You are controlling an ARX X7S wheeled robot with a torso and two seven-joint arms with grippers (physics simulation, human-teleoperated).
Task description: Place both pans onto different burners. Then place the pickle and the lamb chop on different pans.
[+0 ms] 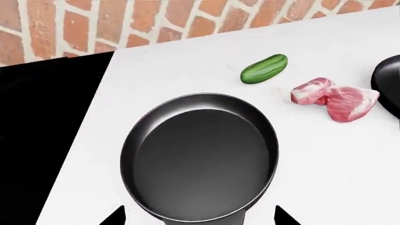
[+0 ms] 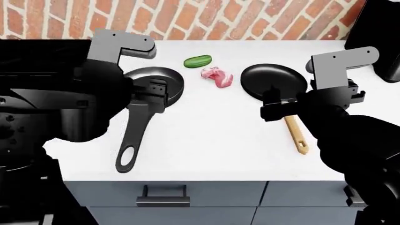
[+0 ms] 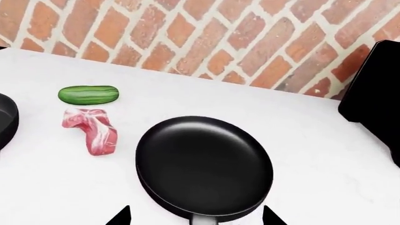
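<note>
A white table point(image 2: 206, 140) against a brick wall point(image 2: 206, 18) carries everything, with the black stove point(image 2: 37, 49) at its 9 o'clock edge in the head view. The grey pan point(image 2: 156, 80) lies left of centre, its long handle running toward 7 o'clock; the left gripper point(image 2: 154, 93) hangs over the spot where handle meets bowl. In the left wrist view its two fingertips point(image 1: 115, 216) stand spread, one either side of the handle root, with the bowl just ahead of them; contact cannot be told. The black pan point(image 2: 273, 81) lies right of centre, its wooden handle pointing to 5 o'clock. The right gripper point(image 2: 279, 105) sits above that handle's root, jaws likewise spread to either side of it in the right wrist view, touching or not unclear. Between the two pans, toward 12 o'clock, rest the lamb chop point(image 2: 217, 77) and, just beyond it nearer the wall, the pickle point(image 2: 197, 61); the two are close but apart. Both lie well ahead of either set of jaws.
</note>
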